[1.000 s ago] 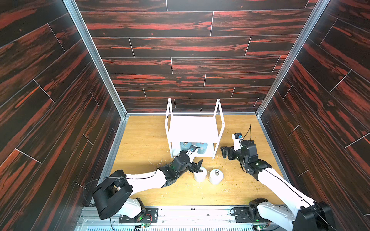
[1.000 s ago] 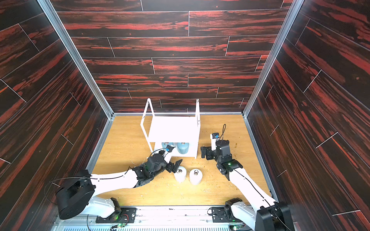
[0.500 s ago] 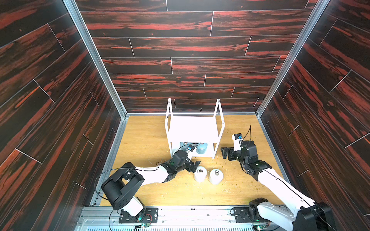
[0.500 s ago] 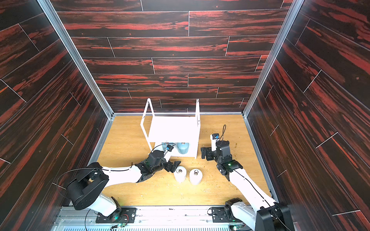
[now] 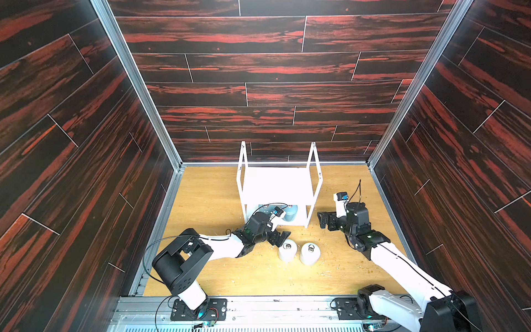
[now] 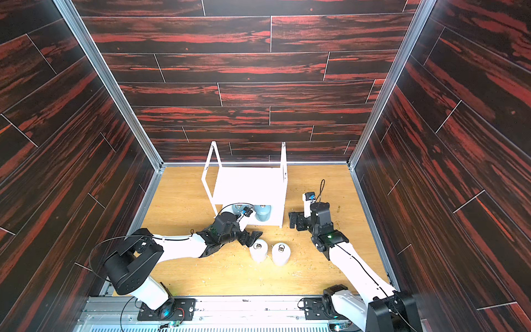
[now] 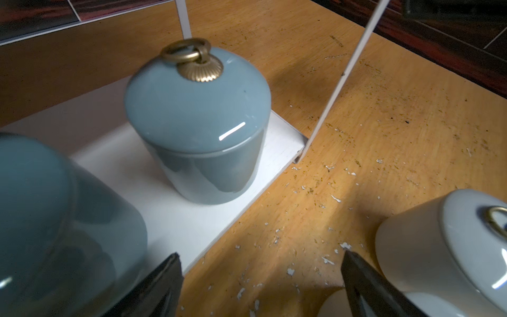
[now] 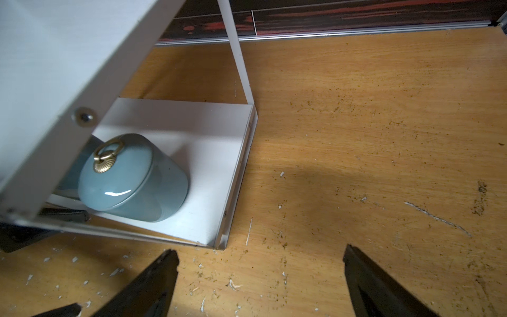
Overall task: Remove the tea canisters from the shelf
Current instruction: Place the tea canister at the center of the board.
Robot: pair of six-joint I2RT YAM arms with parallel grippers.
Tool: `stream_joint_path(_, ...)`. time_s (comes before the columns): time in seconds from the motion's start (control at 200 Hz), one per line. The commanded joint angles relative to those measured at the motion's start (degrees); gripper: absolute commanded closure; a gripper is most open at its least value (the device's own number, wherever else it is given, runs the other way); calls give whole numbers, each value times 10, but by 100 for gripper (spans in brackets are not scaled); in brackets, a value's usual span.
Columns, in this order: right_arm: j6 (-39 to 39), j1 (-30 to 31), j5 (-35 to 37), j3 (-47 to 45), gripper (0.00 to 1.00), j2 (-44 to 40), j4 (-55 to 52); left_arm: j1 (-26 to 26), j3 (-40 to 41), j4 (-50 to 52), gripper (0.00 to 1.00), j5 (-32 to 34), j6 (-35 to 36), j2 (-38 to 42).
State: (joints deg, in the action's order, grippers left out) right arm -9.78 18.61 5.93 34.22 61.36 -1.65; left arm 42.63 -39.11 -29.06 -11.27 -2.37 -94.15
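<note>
The white shelf (image 5: pixel 276 186) (image 6: pixel 250 186) stands at the back middle of the floor. On its lower board (image 7: pixel 164 214) (image 8: pixel 208 153) sit two light blue tea canisters, one on the right (image 5: pixel 289 214) (image 6: pixel 263 212) (image 7: pixel 197 123) (image 8: pixel 129 178) and one on the left (image 6: pixel 238 207) (image 7: pixel 55 219), partly hidden by my left wrist. Two white canisters (image 5: pixel 287 250) (image 5: pixel 309 253) (image 6: pixel 258 250) (image 7: pixel 439 247) stand upright on the floor in front. My left gripper (image 5: pixel 277 237) (image 7: pixel 260 260) is open over bare floor between the left blue canister and a white one. My right gripper (image 5: pixel 326 221) (image 8: pixel 260 255) is open, off the shelf's right front corner.
Dark wood-patterned walls close in the wooden floor (image 5: pixel 218 198) on three sides. A metal rail (image 5: pixel 258 309) with both arm bases runs along the front edge. White flakes and crumbs litter the floor round the canisters. Thin shelf posts (image 7: pixel 340 79) rise at the corners.
My left arm's shoulder and elbow links have lifted and swung inward, and its gripper has turned slightly at the shelf front. The right arm and all canisters have stayed put.
</note>
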Motion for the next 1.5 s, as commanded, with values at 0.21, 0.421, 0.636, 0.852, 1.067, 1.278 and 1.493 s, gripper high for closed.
stream_joint_path(0.21, 6, -5, -7, -7, 2, -8, 3, 3, 7, 41, 7, -65, 26, 6)
stream_joint_path(0.421, 5, -6, -12, -7, 2, -4, 5, 3, 15, 44, 6, -55, 24, 23)
stream_joint_path(0.636, 5, -7, -12, -7, 2, -5, 4, 5, 26, 30, 7, -57, 9, 37)
stream_joint_path(0.852, 5, -7, -11, -6, 1, -6, 3, 6, 43, -1, 7, 5, -17, 83)
stream_joint_path(1.067, 5, -8, -15, -5, 2, -2, 4, 8, 42, -36, 6, 33, -34, 100)
stream_joint_path(1.278, 6, -8, -15, -5, 2, -3, 2, 7, 38, -97, 7, 59, -30, 42)
stream_joint_path(1.493, 6, -8, -10, -5, 2, 0, 1, 7, 24, -197, 7, 85, -29, -27)
